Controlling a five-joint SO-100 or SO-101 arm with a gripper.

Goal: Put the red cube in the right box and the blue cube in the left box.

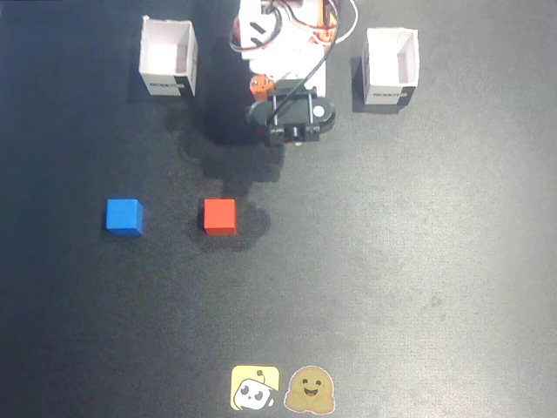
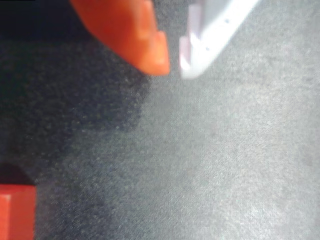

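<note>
The red cube (image 1: 219, 216) lies on the dark mat left of centre; its corner also shows at the bottom left of the wrist view (image 2: 15, 212). The blue cube (image 1: 124, 216) lies further left in the fixed view. The left box (image 1: 168, 59), with pinkish walls, stands at the back left of the fixed view. The right box (image 1: 390, 65), whiter, stands at the back right. My arm (image 1: 291, 113) is folded at the back between the boxes. In the wrist view my gripper (image 2: 173, 65) has its orange and white fingertips almost together, empty, above bare mat.
Two stickers (image 1: 283, 389) lie at the mat's front edge. The arm's base and white cables (image 1: 287, 26) sit at the back centre. The arm's shadow (image 1: 235, 157) falls on the mat behind the red cube.
</note>
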